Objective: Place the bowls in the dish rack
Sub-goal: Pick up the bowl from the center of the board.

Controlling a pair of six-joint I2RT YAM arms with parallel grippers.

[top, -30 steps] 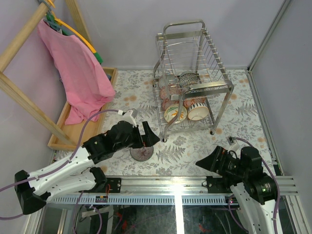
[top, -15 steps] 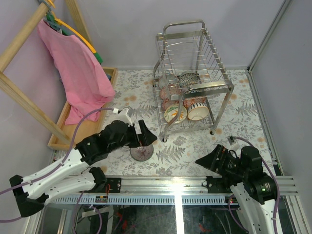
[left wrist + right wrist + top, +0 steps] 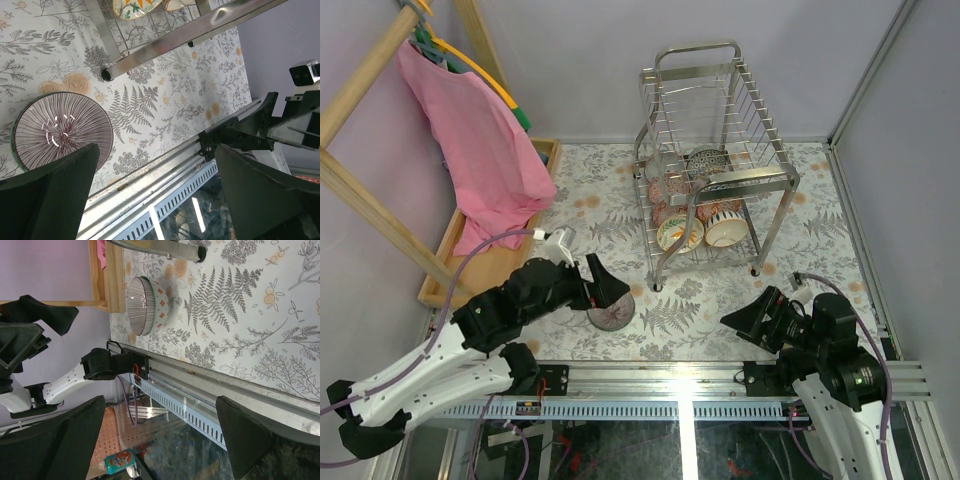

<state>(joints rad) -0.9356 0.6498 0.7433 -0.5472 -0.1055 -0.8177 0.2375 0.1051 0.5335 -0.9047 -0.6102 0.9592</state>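
Note:
One bowl [image 3: 611,315] sits on the floral table near the front edge, striped purple inside and pale with red diamonds outside. It also shows in the left wrist view [image 3: 60,132] and, on edge, in the right wrist view [image 3: 145,305]. My left gripper [image 3: 607,281] is open and empty, just above and behind this bowl. My right gripper [image 3: 745,318] is open and empty at the front right, well clear of the bowl. The chrome dish rack [image 3: 760,130] stands at the back centre with several bowls [image 3: 680,232] in its tiers. In the left wrist view the left gripper [image 3: 157,200] frames the front rail.
A shallow wooden tray [image 3: 485,265] lies at the left, with a pink cloth [image 3: 480,150] hanging from a wooden frame above it. The metal front rail [image 3: 680,375] runs along the table's near edge. A rack leg [image 3: 107,75] stands close behind the bowl.
My left arm has risen a little and shifted slightly to the left, still open. The bowl and the right arm have barely moved.

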